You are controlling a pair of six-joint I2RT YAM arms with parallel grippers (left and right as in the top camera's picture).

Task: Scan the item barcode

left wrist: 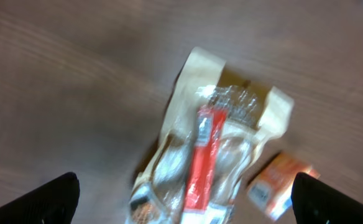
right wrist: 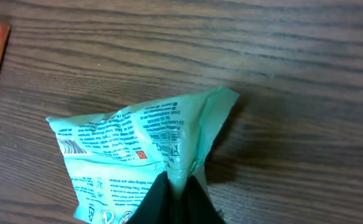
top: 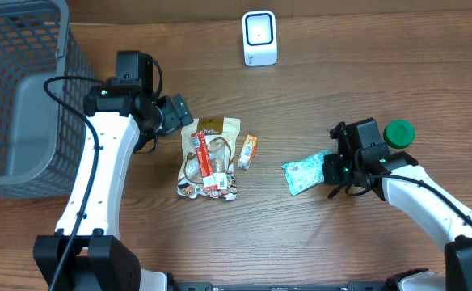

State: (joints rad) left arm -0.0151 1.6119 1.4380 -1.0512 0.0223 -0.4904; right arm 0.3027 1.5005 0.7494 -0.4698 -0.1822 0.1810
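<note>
- Jaws first: the right gripper [right wrist: 175, 194] is clenched on a fold at the near edge of the green packet [right wrist: 138, 149]. The left gripper [top: 174, 114] is spread wide and grasps nothing, hovering high above the table by the beige snack bag [left wrist: 194, 143].
- Grey wire basket [top: 26, 48]: it stands at the left edge of the table, well apart from the work, and is no hazard.
- Beige snack bag: it has a clear window with a red stick lying on top. A dark label sits near its top, too small to read.
- Green packet, which I take to be the item to scan: it lies on the table right of centre, well apart from the scanner.
  - Risk: the pinch takes only a thin pleat of limp film, so the packet may slip out once it is raised.
  - Risk: the packet may droop and fold over its own code.
  - Risk: creased film could also spoil the read.
  - Writing: blocks of fine dark print, illegible. There is a small red mark and barcode-like stripes [right wrist: 73, 147] near the left corner, facing up.
- White scanner [top: 259, 38]: it stands at the far side of the table. I can read no lettering on it.
- Orange packet [top: 248, 151]: it sits just beside the snack bag, and a careless sweep could knock it.
- Green round object [top: 398, 133]: it sits by the right arm, and I cannot tell what it is.
</note>
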